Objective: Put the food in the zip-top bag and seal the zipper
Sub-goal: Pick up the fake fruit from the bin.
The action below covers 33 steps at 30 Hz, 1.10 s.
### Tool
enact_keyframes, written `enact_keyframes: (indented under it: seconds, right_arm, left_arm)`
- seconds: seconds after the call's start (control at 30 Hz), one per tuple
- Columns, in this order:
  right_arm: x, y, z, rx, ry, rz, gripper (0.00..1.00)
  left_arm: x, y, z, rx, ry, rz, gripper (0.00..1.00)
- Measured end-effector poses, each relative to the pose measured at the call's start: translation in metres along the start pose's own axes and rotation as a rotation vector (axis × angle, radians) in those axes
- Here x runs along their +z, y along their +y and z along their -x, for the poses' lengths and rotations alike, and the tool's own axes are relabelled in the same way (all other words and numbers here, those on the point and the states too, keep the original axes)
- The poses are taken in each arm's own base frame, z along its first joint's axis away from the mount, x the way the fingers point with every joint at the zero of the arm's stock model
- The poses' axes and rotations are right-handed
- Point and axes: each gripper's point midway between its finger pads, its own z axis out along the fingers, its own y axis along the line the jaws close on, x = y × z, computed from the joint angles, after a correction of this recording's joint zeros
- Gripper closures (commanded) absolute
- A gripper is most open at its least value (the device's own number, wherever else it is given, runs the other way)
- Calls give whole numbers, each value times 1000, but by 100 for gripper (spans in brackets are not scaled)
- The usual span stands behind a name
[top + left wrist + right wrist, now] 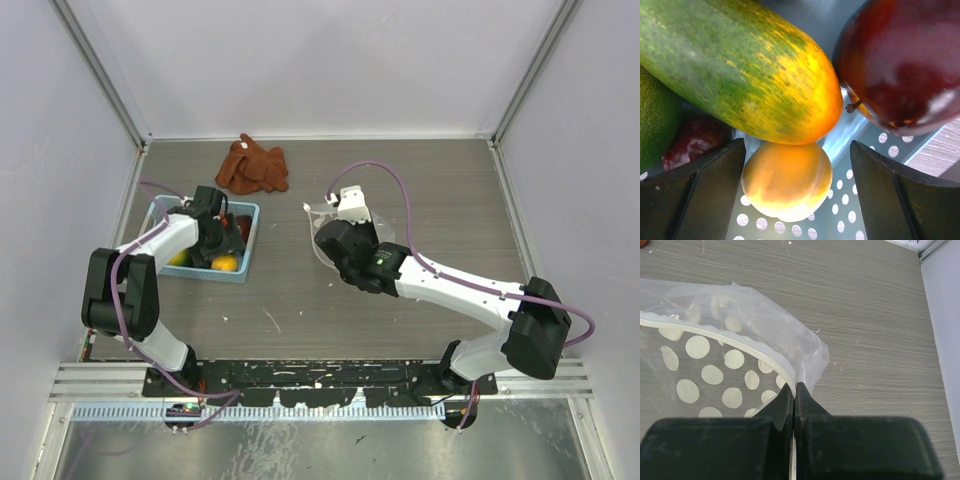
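My left gripper (797,192) is open inside the light-blue basket (160,211), its jaws on either side of a small orange-yellow toy fruit (786,180) without touching it. A long green-orange fruit (740,70) lies just beyond, a dark red-purple fruit (905,65) at the right, a green fruit (655,120) at the left. My right gripper (796,390) is shut on the pale zipper strip (735,342) at the corner of the clear dotted zip-top bag (705,375). The bag (322,222) hangs from it above the table centre.
A brown cloth (254,165) lies crumpled at the back of the table, behind the basket. The basket floor (860,200) is perforated with round holes. White walls close in the table on three sides.
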Motion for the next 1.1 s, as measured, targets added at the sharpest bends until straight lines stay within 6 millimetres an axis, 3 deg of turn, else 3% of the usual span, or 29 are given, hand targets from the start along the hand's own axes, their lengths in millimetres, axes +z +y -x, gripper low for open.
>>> enact_keyframes:
  seconds: [0.13, 0.47, 0.63, 0.93, 1.1]
  right_arm:
    - [0, 0, 0, 1, 0, 1, 99]
    - [0, 2, 0, 6, 3, 7, 99]
    - [0, 2, -1, 11, 3, 7, 99]
    - [0, 3, -1, 18, 4, 13, 99]
    - [0, 5, -1, 19, 8, 23, 99]
  left_arm:
    - [4, 4, -9, 2, 22, 8, 19]
    - [6, 3, -16, -6, 43, -8, 56]
    - [-2, 1, -13, -9, 19, -26, 64]
    - [-25, -5, 1, -25, -55, -75, 69]
    - [-47, -14, 12, -55, -124, -142, 75]
